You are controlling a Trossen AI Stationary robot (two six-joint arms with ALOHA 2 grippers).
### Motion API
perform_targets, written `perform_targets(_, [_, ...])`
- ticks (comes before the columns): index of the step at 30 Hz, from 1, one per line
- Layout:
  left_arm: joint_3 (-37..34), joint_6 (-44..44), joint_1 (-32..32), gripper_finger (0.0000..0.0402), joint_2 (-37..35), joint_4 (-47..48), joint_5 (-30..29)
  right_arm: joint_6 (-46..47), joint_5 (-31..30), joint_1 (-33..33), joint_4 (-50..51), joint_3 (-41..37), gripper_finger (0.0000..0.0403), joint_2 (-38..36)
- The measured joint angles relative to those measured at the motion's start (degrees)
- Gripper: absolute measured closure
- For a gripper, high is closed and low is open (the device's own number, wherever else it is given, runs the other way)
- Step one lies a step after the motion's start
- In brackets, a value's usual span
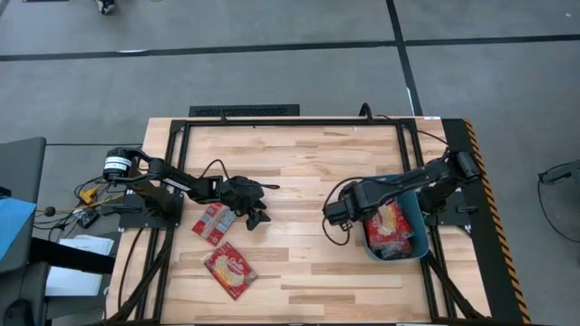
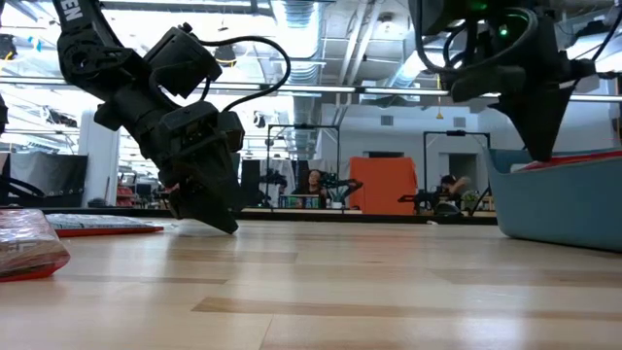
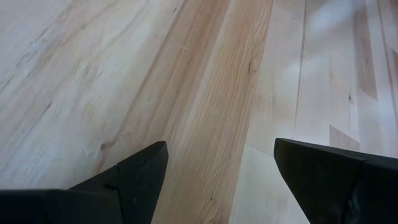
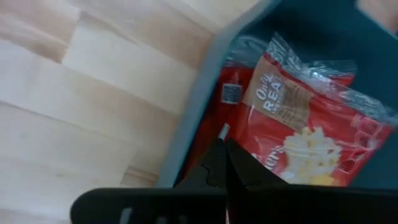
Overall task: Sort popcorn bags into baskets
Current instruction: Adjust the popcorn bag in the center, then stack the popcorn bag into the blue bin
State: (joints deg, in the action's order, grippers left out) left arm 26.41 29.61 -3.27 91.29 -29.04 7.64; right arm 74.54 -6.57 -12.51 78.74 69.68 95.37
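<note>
Glossy foil bags (image 4: 298, 124), wooden table (image 1: 308, 163)

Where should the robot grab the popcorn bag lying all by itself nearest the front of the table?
Probably by a short crimped edge, coming straight down. The popcorn bag lies flat and skewed on the table, so the open left end effector would likely turn to match it.

Popcorn bags (image 1: 229, 269): red foil, cream popcorn picture, white lettering. Basket (image 1: 418, 210): plain teal-blue. Table (image 1: 299, 172): pale wood planks, streaked grain.
</note>
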Motion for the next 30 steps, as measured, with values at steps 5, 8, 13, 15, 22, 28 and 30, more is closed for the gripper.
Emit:
perform_targets(5, [0.0, 0.0, 0.0, 0.0111, 0.0, 0.0, 0.0, -1.3, -0.3, 0.7, 0.6, 0.0, 0.0393, 0.2])
perform_targets(8, [0.0, 0.0, 0.0, 0.0111, 0.0, 0.0, -0.1, -2.6, -1.6, 1.1, 0.6, 0.0, 0.0393, 0.2])
perform_targets(13, [0.0, 0.0, 0.0, 0.0111, 0.0, 0.0, 0.7, -3.6, -4.2, 1.4, 2.1, 0.0, 0.0395, -1.1])
perform_targets(15, [0.0, -0.2, -0.1, 0.0111, 0.0, 0.3, 2.6, -4.2, -5.3, 1.4, 1.7, 0.0, 0.0389, -2.2])
perform_targets(22, [1.0, -5.4, -4.3, 0.0111, -1.1, 14.8, 16.5, -4.8, -10.9, 0.5, -4.0, 0.0, 0.0345, -8.0])
perform_targets(28, [5.4, -12.3, -5.4, 0.0111, -8.6, 44.8, 15.5, -6.0, -15.2, -0.9, -6.6, 0.0, 0.0327, -10.1])
perform_targets(30, [6.5, -12.1, -4.3, 0.0111, -12.3, 51.8, 10.1, -6.1, -16.3, -1.2, -6.7, 0.0, 0.0327, -9.9])
